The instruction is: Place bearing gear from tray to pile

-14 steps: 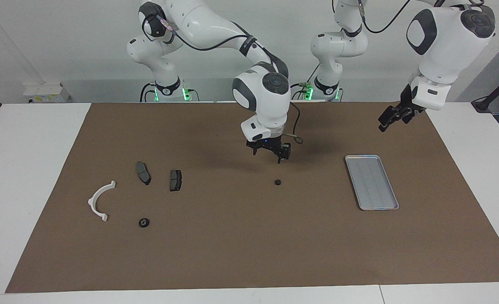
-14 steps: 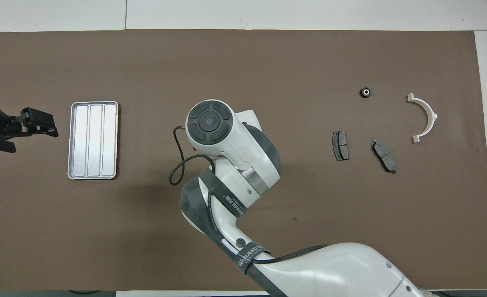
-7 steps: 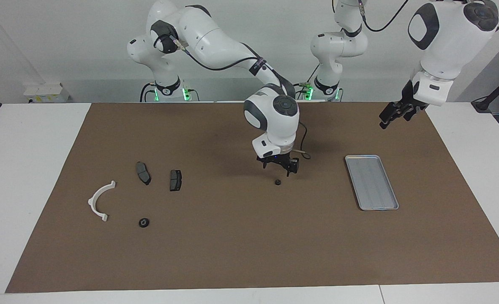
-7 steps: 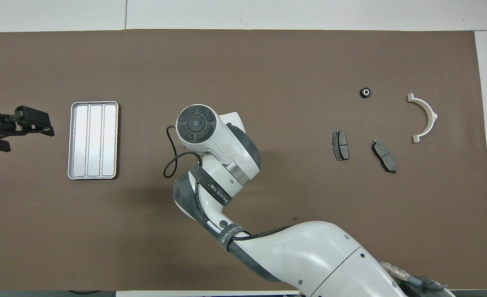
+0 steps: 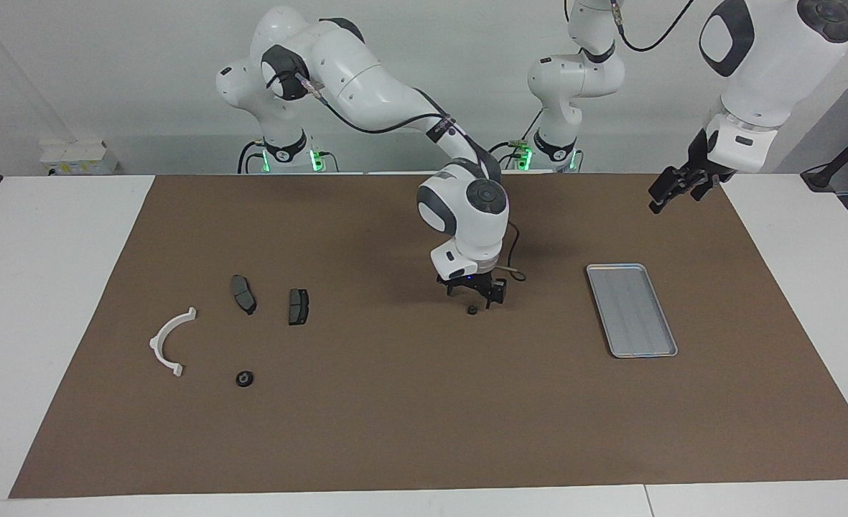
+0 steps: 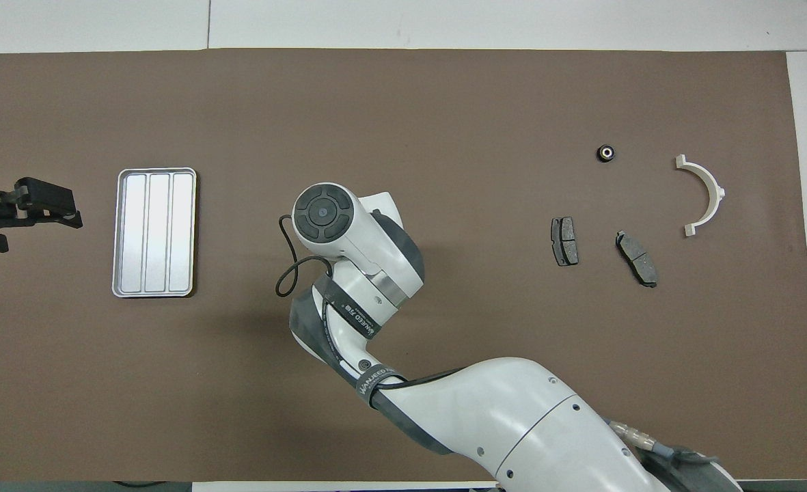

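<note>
My right pincer (image 5: 475,293), fingers apart, hangs just above the small black ring-shaped bearing gear (image 5: 472,310); closing off-centre could flick it away.

White arms (image 5: 366,79) – dark grey joints, black cable; band lettering unreadable.

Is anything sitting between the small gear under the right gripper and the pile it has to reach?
Nothing visible does. The gear lies on the mat under the open right gripper; only bare mat separates it from the nearest brake pad of the pile.
</note>
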{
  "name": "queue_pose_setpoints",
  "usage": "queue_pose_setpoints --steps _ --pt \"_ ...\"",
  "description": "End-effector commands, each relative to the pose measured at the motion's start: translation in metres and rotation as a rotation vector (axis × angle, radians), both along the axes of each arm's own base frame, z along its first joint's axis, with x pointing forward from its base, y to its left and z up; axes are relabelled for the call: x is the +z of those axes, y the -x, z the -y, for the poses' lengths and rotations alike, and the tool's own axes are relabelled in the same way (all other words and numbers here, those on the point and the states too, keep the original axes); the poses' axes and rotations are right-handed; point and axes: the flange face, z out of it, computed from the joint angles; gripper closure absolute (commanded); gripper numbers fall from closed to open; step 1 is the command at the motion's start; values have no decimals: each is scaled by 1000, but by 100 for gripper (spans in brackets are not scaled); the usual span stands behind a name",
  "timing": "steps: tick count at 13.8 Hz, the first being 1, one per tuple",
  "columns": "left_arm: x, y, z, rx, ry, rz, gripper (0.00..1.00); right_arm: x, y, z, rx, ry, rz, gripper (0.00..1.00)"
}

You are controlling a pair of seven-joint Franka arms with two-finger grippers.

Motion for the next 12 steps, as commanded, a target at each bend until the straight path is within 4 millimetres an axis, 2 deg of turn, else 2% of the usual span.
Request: queue_pose_setpoints --steps 1,3,6,9,10,12 --pt "5 5 0 -15 -7 -3 0 -6 -2 -6 -4 9 22 3" --pt "5 5 0 -15 -7 -3 0 -7 -6 -1 -9 11 26 12" --pt "6 6 1 -15 -7 -1 0 -8 -17 4 -22 4 45 13" --pt "7 8 4 -20 -7 -1 0 -8 -20 5 -26 -6 57 13" --pt "7 8 4 -21 -7 -1 0 -8 -19 4 -25 -6 57 17" --pt "6 9 6 -24 -7 -3 0 -7 -20 4 -28 -10 60 34"
